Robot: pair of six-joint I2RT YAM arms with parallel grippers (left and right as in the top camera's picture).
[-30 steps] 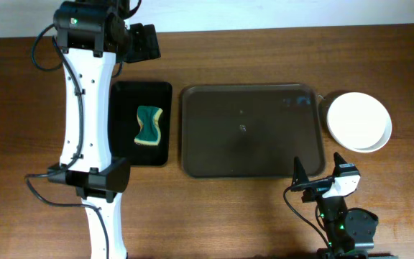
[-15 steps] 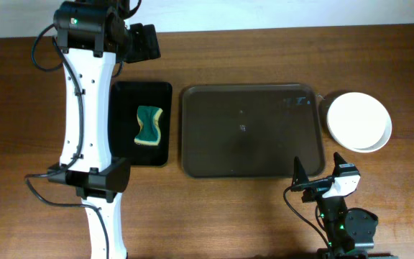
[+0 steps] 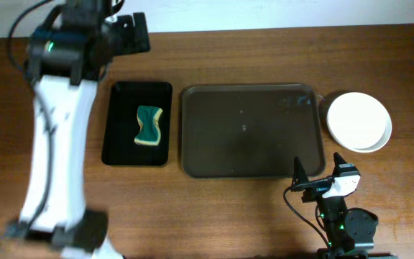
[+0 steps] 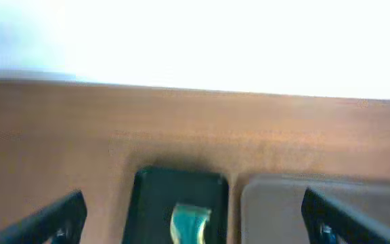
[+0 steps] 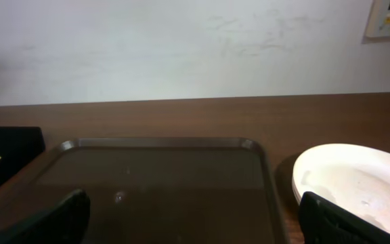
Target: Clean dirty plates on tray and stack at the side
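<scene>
The white plates (image 3: 359, 121) sit in a stack on the table just right of the dark brown tray (image 3: 254, 130). I see no streak on the top plate. The tray holds nothing. My left gripper (image 3: 126, 34) is high at the back left, open and empty; its view looks across the table to the wall. My right gripper (image 3: 318, 174) is open and empty at the tray's front right corner. Its view shows the tray (image 5: 161, 173) ahead and the plates (image 5: 357, 179) to the right, both fingers (image 5: 49, 220) low in frame.
A small black tray (image 3: 137, 124) left of the brown tray holds a green and yellow sponge (image 3: 148, 124). Both show in the left wrist view, tray (image 4: 156, 203) and sponge (image 4: 189, 224). A white wall runs behind the table.
My left arm has swung to the left and its gripper has shifted a little left at the back; it looks blurred. The right arm, plates and trays have not moved.
</scene>
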